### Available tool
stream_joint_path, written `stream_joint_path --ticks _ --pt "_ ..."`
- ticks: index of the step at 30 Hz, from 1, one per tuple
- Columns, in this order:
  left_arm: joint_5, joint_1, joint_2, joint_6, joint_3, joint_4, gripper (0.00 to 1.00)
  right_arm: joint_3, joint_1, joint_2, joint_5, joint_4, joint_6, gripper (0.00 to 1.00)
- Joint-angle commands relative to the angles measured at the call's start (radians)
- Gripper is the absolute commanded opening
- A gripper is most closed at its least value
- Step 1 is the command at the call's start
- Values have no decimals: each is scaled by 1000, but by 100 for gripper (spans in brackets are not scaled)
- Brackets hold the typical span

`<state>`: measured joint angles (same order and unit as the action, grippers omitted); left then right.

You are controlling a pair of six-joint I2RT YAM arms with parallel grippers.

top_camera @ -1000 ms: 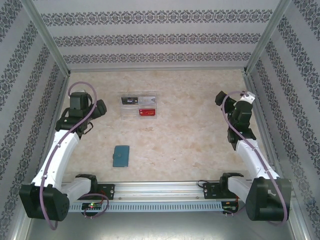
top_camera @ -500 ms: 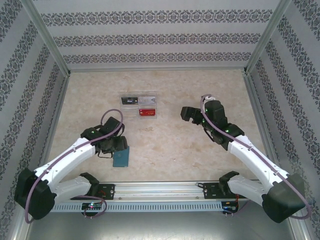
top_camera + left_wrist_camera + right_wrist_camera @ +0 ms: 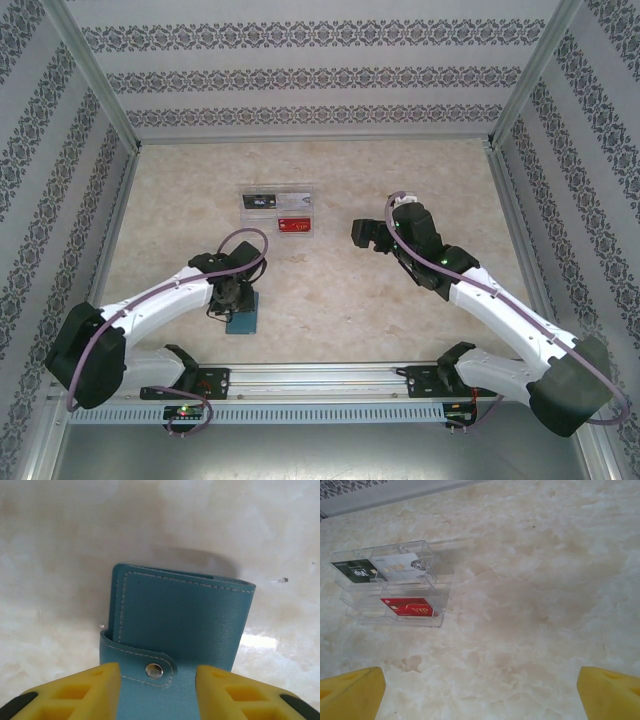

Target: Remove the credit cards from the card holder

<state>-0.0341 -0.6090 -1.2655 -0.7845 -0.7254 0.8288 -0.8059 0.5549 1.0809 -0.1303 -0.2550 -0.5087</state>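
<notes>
Overhead view of a pale marbled counter [image 3: 330, 290] boxed in by patterned walls, as I see it from my remote station. Left of centre, close to the near edge, the teal card holder [image 3: 243, 318] lies flat and closed, its strap fastened by a metal snap [image 3: 154, 670]. The left end effector [image 3: 235, 298] is down over it, yellow fingers [image 3: 90, 690] partly apart with the snap tab between them and clamped on nothing I can make out. I cannot tell whether they touch the cover. Farther back, near the middle, sits a clear plastic tray [image 3: 279, 213] with black, silver and red cards. To its right the right end effector [image 3: 365, 235] hangs above bare counter with its jaws wide apart and empty, well apart from the holder. My worry is that the holder is thin and the surface looks smooth. A pinch on the tab alone could lift or drag the whole holder instead of popping the snap, since nothing braces it. A downward push could skate it toward the metal rail [image 3: 320, 375] at the near edge, just beside it. For room, the left arm has little on its near side. Open counter runs from the holder back to the tray, and a broad bare stretch spreads across the middle and right.
</notes>
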Motion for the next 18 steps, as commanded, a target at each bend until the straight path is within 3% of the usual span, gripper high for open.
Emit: stream_joint_path --ticks 1,10,13,18 --pt "-16 -19 -35 16 9 6 44 -18 17 1 -38 -19 10 98" --pt "-71 -32 -130 43 6 17 40 -14 29 -11 -46 -29 10 98" --pt "-70 -32 -157 56 3 10 34 -15 31 -11 -51 -32 11 98" --pt "-73 -43 -167 61 -6 -2 13 -13 33 -2 -48 -30 8 98"
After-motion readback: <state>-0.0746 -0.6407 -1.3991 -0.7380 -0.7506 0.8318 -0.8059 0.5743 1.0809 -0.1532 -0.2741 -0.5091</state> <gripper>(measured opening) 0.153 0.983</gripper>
